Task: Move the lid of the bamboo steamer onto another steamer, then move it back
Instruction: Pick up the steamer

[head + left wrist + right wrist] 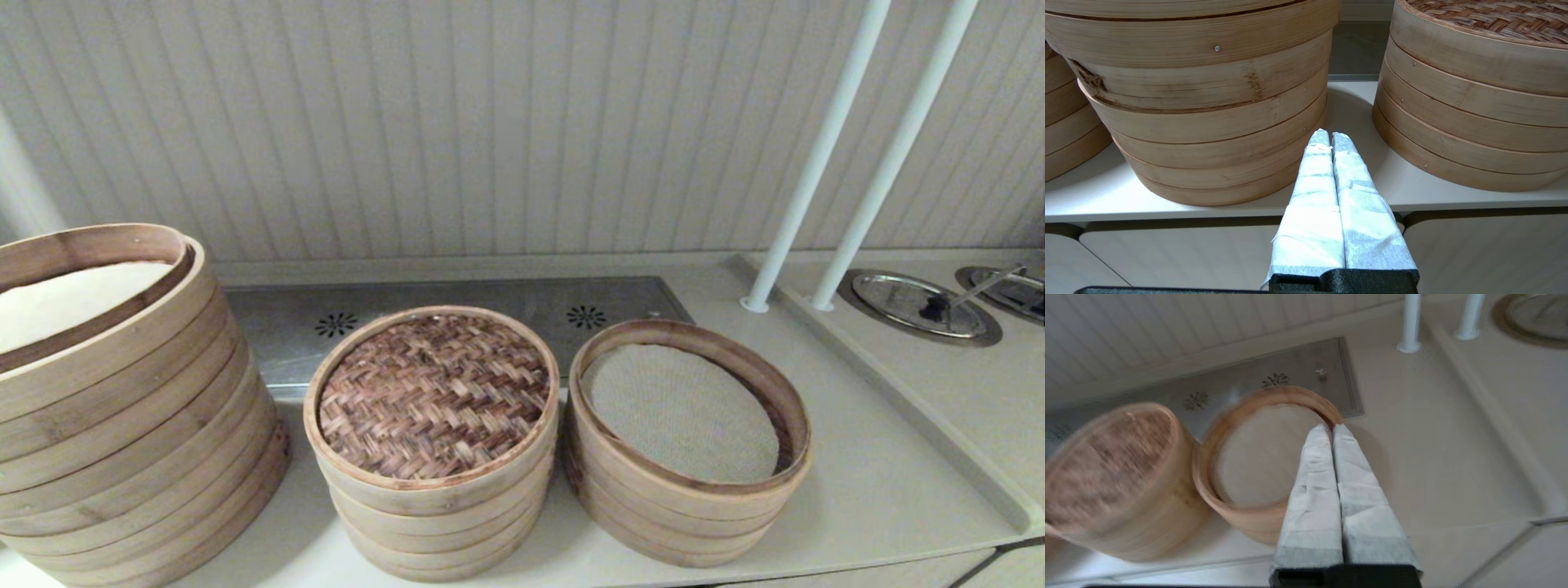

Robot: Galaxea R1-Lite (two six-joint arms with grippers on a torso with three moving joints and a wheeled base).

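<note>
The bamboo steamer lid, with its dark herringbone top, sits on the middle stack of pale rings. To its right stands another steamer, uncovered, its grey-beige cloth liner showing. Neither gripper shows in the head view. My left gripper is shut and empty, low at the counter's front edge, facing the gap between the large stack and the lidded stack. My right gripper is shut and empty, raised in front of the counter, pointing towards the right side of the cloth-lined steamer; the lid lies beside it.
A much larger tall stack stands at the left. A steel vent plate lies behind the steamers. Two white poles rise at the back right, beside round metal covers on a raised counter.
</note>
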